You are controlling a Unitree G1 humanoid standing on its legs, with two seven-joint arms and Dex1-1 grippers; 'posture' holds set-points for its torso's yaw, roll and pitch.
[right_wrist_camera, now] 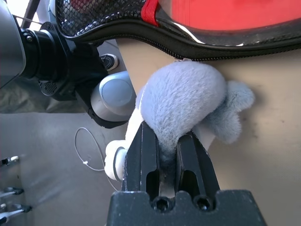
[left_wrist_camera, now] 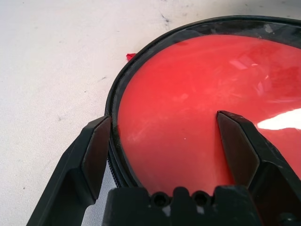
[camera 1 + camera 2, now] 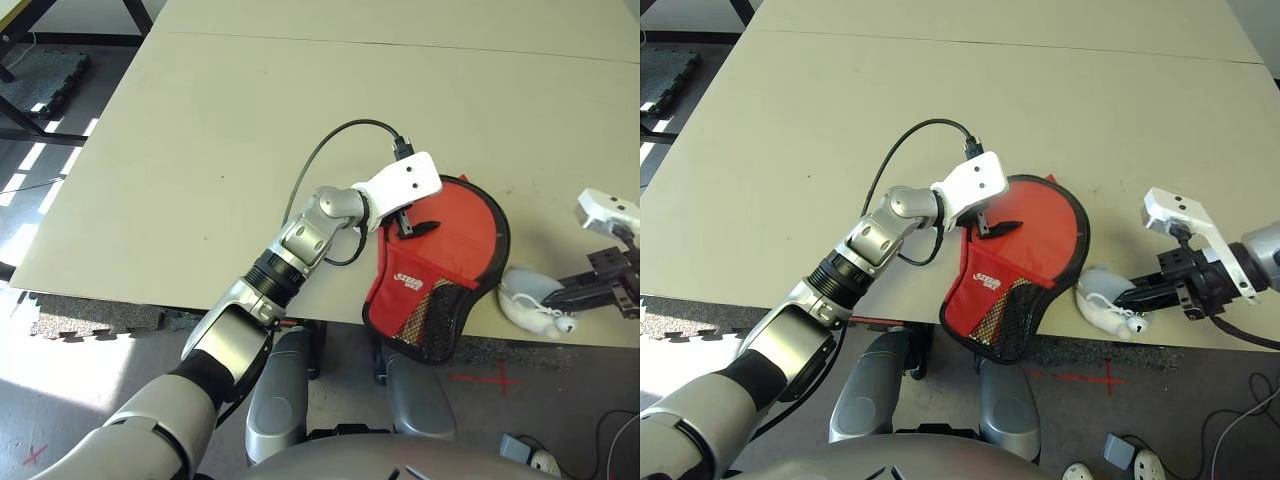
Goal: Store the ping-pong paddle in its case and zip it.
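Observation:
The red fabric case [image 3: 410, 285] lies at the table's front edge, its black mesh pocket [image 3: 432, 318] hanging over the edge. Inside its black zipper edging, a smooth glossy red face shows, which looks like the ping-pong paddle [image 3: 462, 225]; the handle is hidden. My left gripper [image 3: 410, 226] stands open at the case's left rim. One finger [image 2: 96, 150] is outside the edging over the table, the other finger [image 2: 240, 141] over the red face. To the right, my right gripper [image 3: 1122, 297] is shut on a grey-white fuzzy pouch [image 3: 1100, 300].
The beige table [image 3: 250, 150] stretches wide to the left and back. A black cable [image 3: 330, 145] loops from my left wrist over the table. The fuzzy pouch [image 1: 183, 99] sits just beside the case's zipper edge, close to the table's front edge.

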